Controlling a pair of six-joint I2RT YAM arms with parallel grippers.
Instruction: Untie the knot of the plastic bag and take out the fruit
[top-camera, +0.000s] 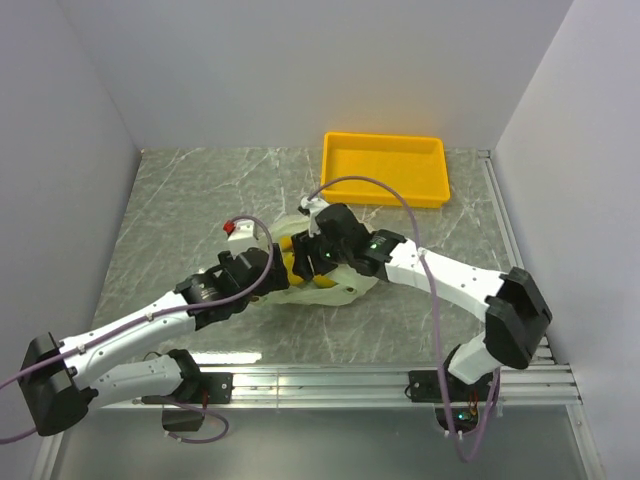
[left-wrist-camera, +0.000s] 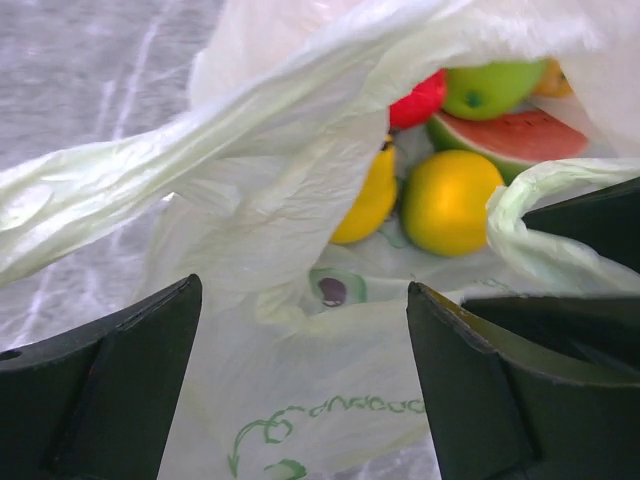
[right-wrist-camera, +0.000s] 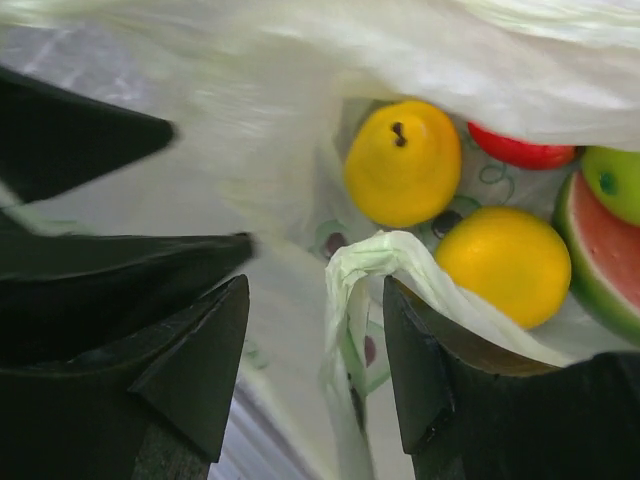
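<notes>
**Bag (top-camera: 345, 290) open, fruit (left-wrist-camera: 450, 200) just past the right fingers (right-wrist-camera: 317, 290)**

The bag lies crumpled at the middle of the tabletop (top-camera: 200, 200), well apart from the yellow tray (top-camera: 385, 170) at the far edge toward the right corner. The left arm reaches it from the near left corner and the right arm from the near right corner. No knot shows in any view and the mouth gapes, so untying looks done and spreading the mouth open is the step in hand.

The left fingers (left-wrist-camera: 302, 290) stand wide with only loose film between them, holding nothing. The right fingers are parted too. A fold (right-wrist-camera: 375, 255) of the rim drapes against one of them, apparently hooked rather than pinched.

The fruit sits inside, straight ahead of both pairs and deeper in the bag. A pear (right-wrist-camera: 403, 160) and a round yellow piece (right-wrist-camera: 500, 260) lie just beyond the right fingers, the pear's stem end turned toward them. A melon slice (right-wrist-camera: 600, 250), green apple (left-wrist-camera: 490, 88) and red piece (left-wrist-camera: 420, 98) lie behind. The right arm seems nearer, but its reach must clear that fold.
</notes>
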